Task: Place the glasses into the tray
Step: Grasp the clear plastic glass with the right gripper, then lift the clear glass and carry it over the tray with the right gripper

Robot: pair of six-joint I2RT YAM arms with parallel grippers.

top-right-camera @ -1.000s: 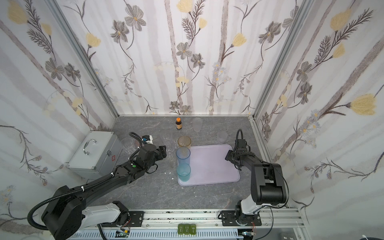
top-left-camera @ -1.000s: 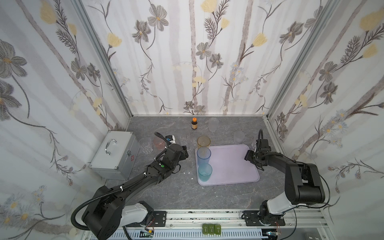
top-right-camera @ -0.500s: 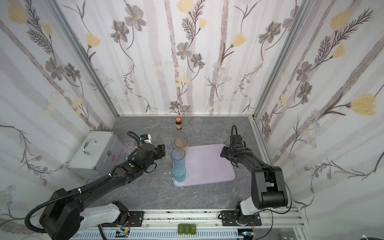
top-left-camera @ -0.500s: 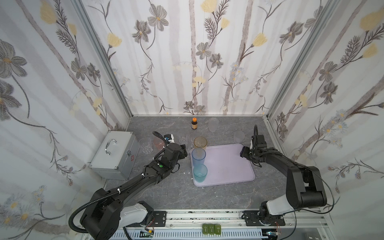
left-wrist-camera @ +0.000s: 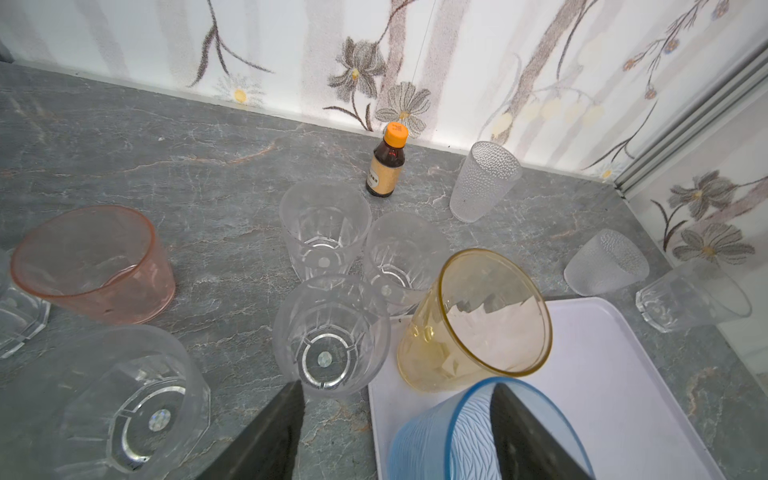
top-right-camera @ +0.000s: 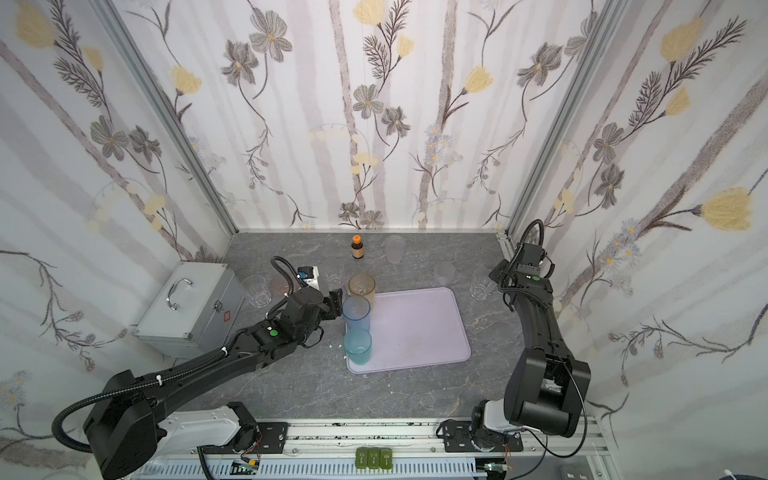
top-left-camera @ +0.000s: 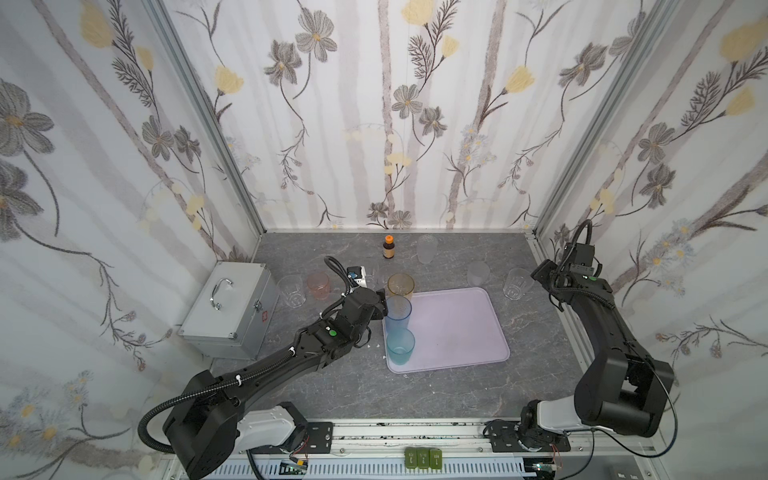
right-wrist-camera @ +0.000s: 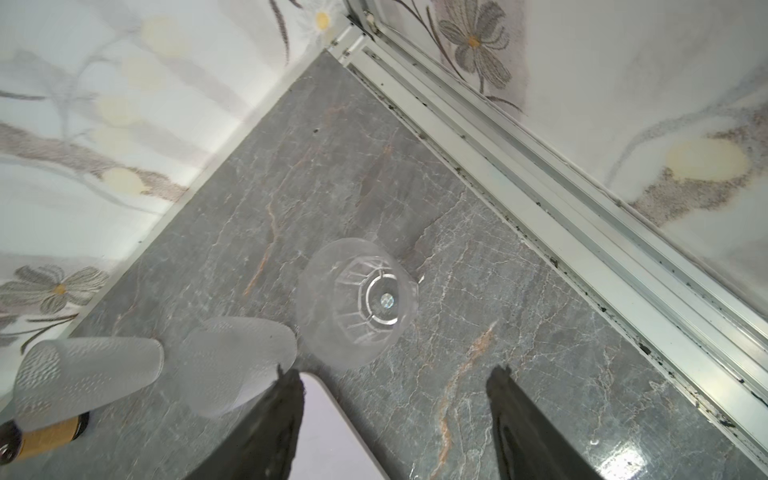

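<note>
While the blue tumbler (top-left-camera: 397, 318) stands in the tray (top-left-camera: 457, 328), the left gripper (left-wrist-camera: 397, 386) gapes at its rim; the right gripper (right-wrist-camera: 392, 370) hangs unclenched near a clear faceted glass (right-wrist-camera: 357, 301).

Nothing here can be read. The small brown bottle (left-wrist-camera: 384, 168) near the desk's far edge carries a tan label with print too small to read. The silver case (top-left-camera: 228, 309) at the left edge bears an illegible red mark.

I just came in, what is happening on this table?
The robot is filling the lilac tray. The amber glass, blue glass and teal glass stand along its left edge. The left gripper is open at the blue glass; the right gripper is open near a clear glass on the table.
</note>
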